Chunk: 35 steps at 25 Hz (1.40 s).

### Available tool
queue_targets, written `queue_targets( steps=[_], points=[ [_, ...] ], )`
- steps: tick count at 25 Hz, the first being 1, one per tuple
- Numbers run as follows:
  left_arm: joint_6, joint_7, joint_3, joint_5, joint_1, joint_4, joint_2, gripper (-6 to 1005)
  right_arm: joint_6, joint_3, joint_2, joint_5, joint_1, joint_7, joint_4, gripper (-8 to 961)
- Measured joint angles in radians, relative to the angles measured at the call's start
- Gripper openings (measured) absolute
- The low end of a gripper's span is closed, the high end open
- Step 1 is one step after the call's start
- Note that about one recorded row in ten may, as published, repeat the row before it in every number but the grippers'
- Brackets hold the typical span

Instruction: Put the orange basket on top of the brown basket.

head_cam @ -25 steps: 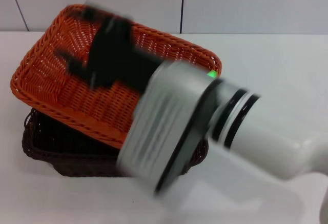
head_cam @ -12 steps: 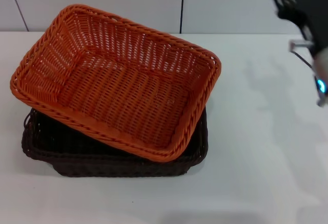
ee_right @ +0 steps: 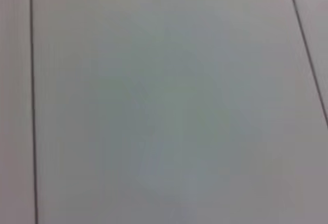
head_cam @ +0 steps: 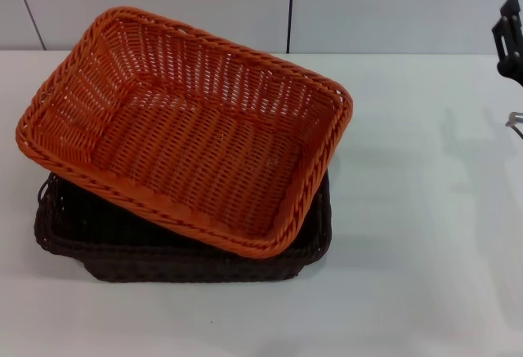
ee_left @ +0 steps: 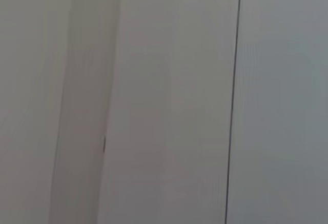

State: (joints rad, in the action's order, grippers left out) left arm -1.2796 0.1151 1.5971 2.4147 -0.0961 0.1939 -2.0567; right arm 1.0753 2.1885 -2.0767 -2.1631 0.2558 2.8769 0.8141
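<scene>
Orange basket [head_cam: 184, 128] askew atop brown basket [head_cam: 122, 247]

Head view: looks down, forward over the table [head_cam: 409, 210] toward the wall [head_cam: 392, 6].
Wrist views: each faces only pale seamed panels, close.

White table [head_cam: 409, 292]; pale panelled wall [head_cam: 392, 6] behind it, split by dark seams.
</scene>
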Motion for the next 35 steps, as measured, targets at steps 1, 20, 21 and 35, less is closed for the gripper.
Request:
queue_targets(
  steps=[1, 20, 21, 35],
  points=[
    [0.000, 0.000, 0.000, 0.000, 0.000, 0.000, 0.000, 771, 0.014, 0.002, 0.000, 0.000, 0.009, 0.012, -0.026, 629],
    [0.012, -0.025, -0.004, 0.000, -0.015, -0.020, -0.001, 779, -0.014, 0.033, -0.004, 0.002, 0.112, 0.019, -0.193, 748],
    [0.010, -0.033, -0.004, 0.000, -0.017, -0.022, -0.001, 780, -0.014, 0.033, -0.004, 0.002, 0.112, 0.019, -0.195, 765],
    [0.000, -0.055, -0.004, 0.000, -0.015, -0.024, -0.004, 780, -0.001, 0.041, -0.005, -0.004, 0.112, 0.019, -0.206, 827]
  ],
)
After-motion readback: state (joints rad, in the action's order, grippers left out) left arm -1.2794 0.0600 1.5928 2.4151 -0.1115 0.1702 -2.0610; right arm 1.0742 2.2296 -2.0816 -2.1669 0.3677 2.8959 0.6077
